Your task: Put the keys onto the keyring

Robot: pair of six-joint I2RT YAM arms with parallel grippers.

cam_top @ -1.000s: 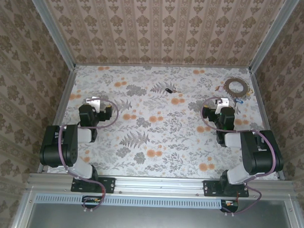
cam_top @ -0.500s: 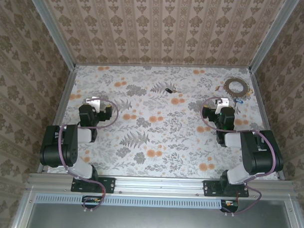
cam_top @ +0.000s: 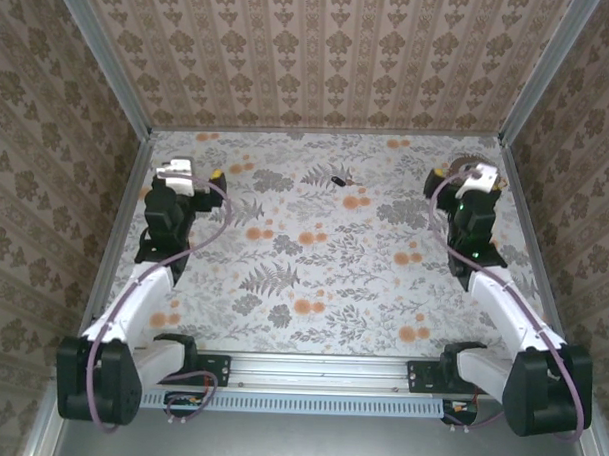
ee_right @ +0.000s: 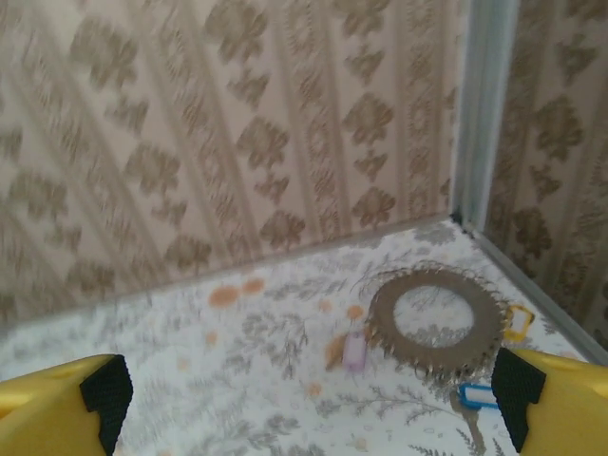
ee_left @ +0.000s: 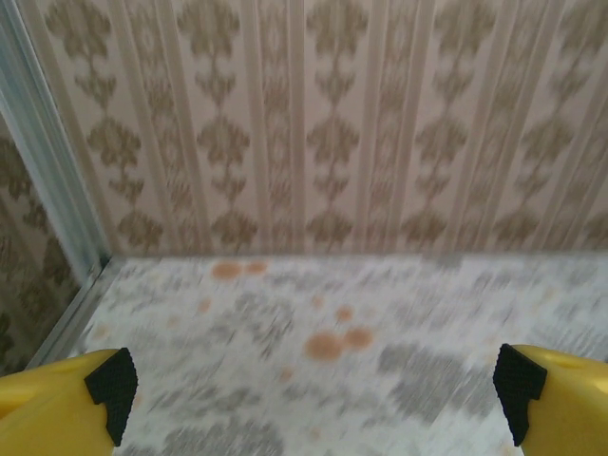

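The key [cam_top: 336, 179], tiny with a black oval head, lies on the flowered table near the back middle. The keyring [ee_right: 435, 318], a flat grey-brown toothed hoop, lies in the back right corner with a blue clip [ee_right: 478, 394], a yellow tag [ee_right: 514, 323] and a pale lilac tag [ee_right: 353, 350] at its rim. From above, the keyring [cam_top: 459, 163] is partly hidden under my right gripper [cam_top: 474, 182]. My right gripper [ee_right: 312, 399] is open, high above the table. My left gripper [cam_top: 184, 176] is open at the back left, far from the key; nothing lies between its fingers [ee_left: 112, 389].
Patterned walls close the table [cam_top: 313, 268] at the back and on both sides, with metal corner posts [ee_right: 480, 114]. The keyring sits a little way off the right wall and back corner. Open table stretches between the two arms.
Both arms have raised their grippers mostly straight up. The right gripper now partly hides the keyring from above; the left one is still on the left. Both remain open.
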